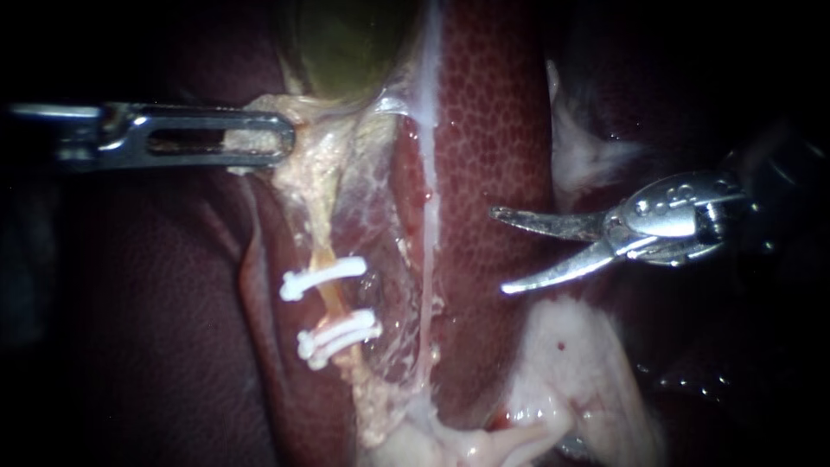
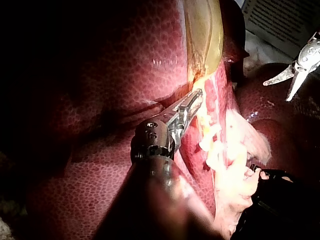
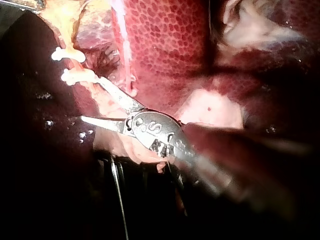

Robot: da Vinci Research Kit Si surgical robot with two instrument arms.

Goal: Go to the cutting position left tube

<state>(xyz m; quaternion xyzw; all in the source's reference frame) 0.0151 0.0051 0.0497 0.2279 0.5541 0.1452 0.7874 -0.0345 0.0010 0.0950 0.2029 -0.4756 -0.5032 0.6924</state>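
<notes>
The left tube (image 1: 332, 297) runs down from the greenish gallbladder (image 1: 346, 43), thin and orange. Three white clips cross it, one (image 1: 322, 277) above and two close together below. My left instrument (image 1: 278, 138) has slotted jaws shut on pale tissue at the gallbladder's neck (image 1: 259, 117), also seen in its own wrist view (image 2: 194, 101). My right instrument (image 1: 500, 249) has two curved blades standing open over the liver (image 1: 493, 130), well to the right of the clips and touching nothing. In the right wrist view its open blades (image 3: 91, 100) point toward the clips (image 3: 75, 76).
A pale whitish strand (image 1: 428, 216) runs down the liver between the clipped tube and my right instrument. Pale fatty tissue (image 1: 562, 363) lies below the blades, and more white tissue (image 1: 579, 147) above them. Dark liver (image 1: 156, 329) fills the left.
</notes>
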